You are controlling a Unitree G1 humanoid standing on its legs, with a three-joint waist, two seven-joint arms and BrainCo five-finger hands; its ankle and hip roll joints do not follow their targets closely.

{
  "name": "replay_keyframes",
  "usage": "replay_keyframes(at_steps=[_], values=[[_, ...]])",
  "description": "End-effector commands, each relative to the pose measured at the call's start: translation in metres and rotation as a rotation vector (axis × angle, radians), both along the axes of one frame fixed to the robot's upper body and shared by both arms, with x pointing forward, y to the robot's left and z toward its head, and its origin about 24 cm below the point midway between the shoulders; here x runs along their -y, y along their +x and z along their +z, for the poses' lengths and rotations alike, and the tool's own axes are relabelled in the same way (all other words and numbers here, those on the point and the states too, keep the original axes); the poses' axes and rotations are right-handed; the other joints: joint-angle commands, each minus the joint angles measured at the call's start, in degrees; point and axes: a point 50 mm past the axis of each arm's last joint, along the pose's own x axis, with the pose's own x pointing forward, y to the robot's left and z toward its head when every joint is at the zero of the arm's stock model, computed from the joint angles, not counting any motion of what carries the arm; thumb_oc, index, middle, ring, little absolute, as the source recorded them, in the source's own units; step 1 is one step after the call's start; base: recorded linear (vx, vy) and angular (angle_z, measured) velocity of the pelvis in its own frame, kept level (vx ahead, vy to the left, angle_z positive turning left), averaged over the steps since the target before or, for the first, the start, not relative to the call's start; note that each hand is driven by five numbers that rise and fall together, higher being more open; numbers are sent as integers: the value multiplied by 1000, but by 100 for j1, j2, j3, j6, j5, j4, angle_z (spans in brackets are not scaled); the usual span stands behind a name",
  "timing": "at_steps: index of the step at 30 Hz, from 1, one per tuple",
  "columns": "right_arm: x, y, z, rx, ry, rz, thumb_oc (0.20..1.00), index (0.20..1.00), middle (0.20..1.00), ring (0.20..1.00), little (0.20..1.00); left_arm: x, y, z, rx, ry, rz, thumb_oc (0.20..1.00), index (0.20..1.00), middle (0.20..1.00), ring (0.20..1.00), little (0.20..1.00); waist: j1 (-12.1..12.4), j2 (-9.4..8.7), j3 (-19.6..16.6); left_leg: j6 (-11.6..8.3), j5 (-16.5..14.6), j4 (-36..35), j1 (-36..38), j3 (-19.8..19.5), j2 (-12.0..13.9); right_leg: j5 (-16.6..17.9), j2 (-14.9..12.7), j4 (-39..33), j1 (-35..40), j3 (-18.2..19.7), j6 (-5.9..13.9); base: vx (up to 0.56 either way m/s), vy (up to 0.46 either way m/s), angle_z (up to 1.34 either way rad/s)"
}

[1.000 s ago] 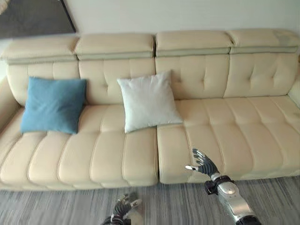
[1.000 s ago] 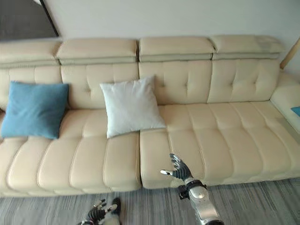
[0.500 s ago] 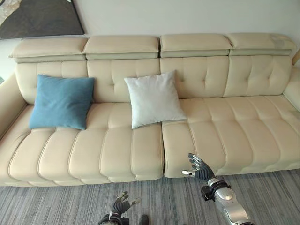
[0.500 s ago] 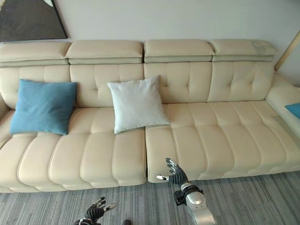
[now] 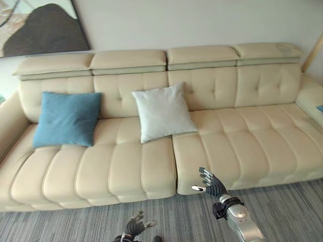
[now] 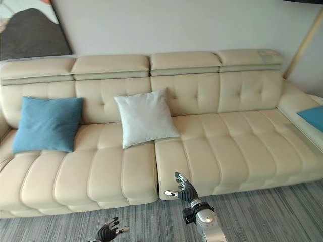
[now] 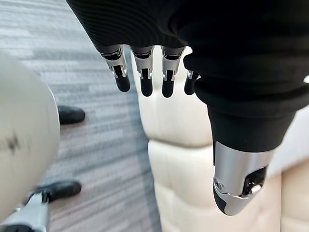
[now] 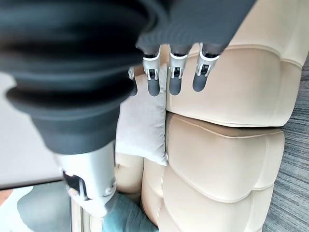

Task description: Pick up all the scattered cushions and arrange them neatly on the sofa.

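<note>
Right hand [image 5: 211,184] hangs low in front of the sofa [image 5: 227,151], raised on its forearm from the lower right, fingers spread and relaxed with the thumb out to the left, holding nothing. It sits just before the front edge of the seat, a little right of the middle seam. Its wrist view looks along straight fingers at the cream seat front and the pale cushion past them.

Left hand [image 5: 136,227] is lower and nearer, over the grey striped carpet [image 5: 292,201], well apart from the right one. Its fingers are also splayed and empty; in its wrist view they point straight toward the sofa's front edge.

Two cushions stand fully on the seat, both leaning against the backrest. One is a white cushion [image 5: 162,112], tilted, near the middle of the sofa, its lower corner at the seam between the seat halves. One is a blue cushion [image 5: 67,118], far left, near the armrest. The two are well apart.

At the far right, a corner of a third, blue cushion edge [image 6: 313,117] lies on the sofa's side section.

A dark painting [image 5: 43,30] hangs on the wall above the sofa's left end.
</note>
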Motion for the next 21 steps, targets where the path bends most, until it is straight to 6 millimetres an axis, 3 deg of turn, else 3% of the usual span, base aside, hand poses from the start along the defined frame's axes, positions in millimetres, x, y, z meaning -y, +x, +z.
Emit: replay_keyframes(at_steps=[1, 2, 3, 4, 5, 8, 13, 15, 16, 17, 18, 19, 20, 21], values=[[-11, 24, 27, 163, 37, 20, 1000, 1000, 1000, 1000, 1000, 4, 17, 9, 84, 0, 2, 1000, 1000, 1000, 1000, 1000, 155, 190, 164, 8, -617, -34, 200, 822, 315, -791, -740, 545, -6, -2578, -50, -149, -26, -214], [-13, 25, 28, 167, 37, 31, 1000, 1000, 1000, 1000, 1000, 4, 16, 9, 85, -4, 14, 1000, 1000, 1000, 1000, 1000, 191, 187, 158, 4, -599, -34, 228, 1086, 365, -717, -888, 574, 60, -3020, -35, -80, -62, -259], [-20, 28, 29, 170, 44, 53, 1000, 1000, 1000, 1000, 1000, 4, 14, 9, 93, -11, 49, 1000, 1000, 1000, 1000, 1000, 284, 150, 169, -79, -703, -34, 441, 1619, 483, -535, -1121, 520, 320, -3763, 60, -66, -97, -198], [-20, 30, 30, 175, 45, 51, 1000, 1000, 1000, 1000, 1000, 5, 16, 10, 101, -15, 58, 1000, 1000, 1000, 1000, 1000, 291, 127, 171, -98, -691, -34, 501, 1845, 496, -383, -1221, 497, 382, -4085, 90, -11, -85, -164], [-21, 30, 30, 175, 46, 52, 1000, 1000, 1000, 1000, 1000, 4, 16, 10, 101, -14, 59, 1000, 1000, 1000, 1000, 1000, 307, 126, 187, -104, -719, -34, 536, 1865, 494, -370, -1218, 482, 407, -4064, 117, -6, -71, -129], [-17, 30, 30, 170, 43, 39, 1000, 1000, 1000, 1000, 1000, 8, 18, 11, 103, -20, 39, 1000, 1000, 1000, 1000, 1000, 240, 50, 79, -214, -754, -34, 642, 2297, 479, -113, -1267, 134, 674, -4548, 218, 25, -151, -162], [-7, 18, 28, 156, 30, 32, 1000, 1000, 1000, 1000, 1000, 12, 14, 9, 85, -24, 34, 1000, 1000, 1000, 1000, 1000, 4, 153, -43, -491, -725, -34, 1006, 2688, 723, -330, -908, -112, 705, -3939, 55, 133, -281, -48], [-6, 16, 27, 150, 27, 33, 1000, 1000, 1000, 1000, 1000, 13, 13, 9, 82, -27, 33, 1000, 1000, 1000, 1000, 1000, -41, 189, -66, -558, -713, -34, 1096, 2759, 760, -386, -837, -112, 726, -3860, 3, 134, -242, -62], [-1, 13, 24, 136, 25, 21, 1000, 1000, 1000, 1000, 1000, 14, 15, 9, 83, -30, 29, 1000, 1000, 1000, 1000, 1000, -143, 248, -110, -770, -704, 83, 1260, 2898, 834, -535, -688, -112, 759, -3697, -127, 125, -233, -31], [0, 13, 24, 136, 25, 21, 1000, 1000, 1000, 1000, 1000, 15, 15, 9, 83, -30, 29, 1000, 1000, 1000, 1000, 1000, -126, 254, -100, -787, -712, 100, 1274, 2914, 851, -547, -673, -112, 768, -3679, -137, 235, -478, -15], [0, 11, 22, 126, 22, 28, 1000, 1000, 1000, 1000, 1000, 15, 15, 9, 87, -37, 40, 1000, 1000, 1000, 1000, 1000, -131, 229, -60, -978, -875, 1178, 1055, 2869, 1141, -744, -565, -112, 827, -3472, -280, 279, -523, -19], [0, 11, 21, 119, 15, 41, 1000, 1000, 1000, 1000, 1000, 16, 16, 10, 99, -51, 58, 1000, 1000, 1000, 1000, 1000, -41, 175, 6, -1020, -710, 2493, 627, 2162, 1408, -908, -445, -112, 881, -3112, -422, 273, -523, -34], [0, 11, 22, 119, 15, 41, 1000, 1000, 1000, 1000, 1000, 16, 16, 10, 99, -51, 57, 1000, 1000, 1000, 1000, 1000, -50, 196, 2, -1037, -752, 2602, 560, 2124, 1464, -925, -411, -112, 873, -3124, -440, 233, -366, -82], [1, 9, 21, 115, 14, 45, 1000, 1000, 1000, 1000, 1000, 17, 16, 11, 108, -56, 66, 1000, 1000, 1000, 1000, 1000, -29, 181, 21, -956, -776, 2971, 346, 1681, 1480, -1007, -358, -112, 903, -2973, -495, 99, -158, -98]])
